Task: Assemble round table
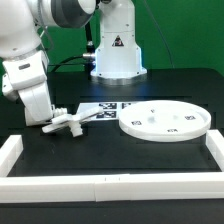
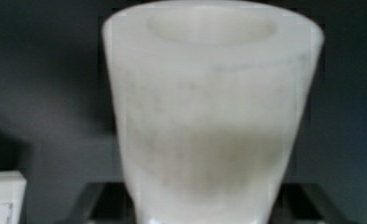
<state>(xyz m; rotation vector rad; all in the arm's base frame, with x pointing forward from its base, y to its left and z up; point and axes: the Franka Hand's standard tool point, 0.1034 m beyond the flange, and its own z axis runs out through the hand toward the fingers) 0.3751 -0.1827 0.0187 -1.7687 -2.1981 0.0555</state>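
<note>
Leg (image 2: 194, 110) is squeezed tight in my gripper (image 1: 57, 122), so it cannot slip. Round disc (image 1: 163, 122) lies flat on the table (image 1: 110, 155), ready, I think, for it.

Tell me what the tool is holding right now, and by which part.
The tool is shut on the leg, a short white cylinder. It grips the leg near one end, and the hollow far end sticks out free.

A robotics lab: a robot arm (image 1: 25, 65) on a black table (image 1: 110, 155) fenced by white rails (image 1: 60, 186), beside a marker board (image 1: 108, 107)
</note>
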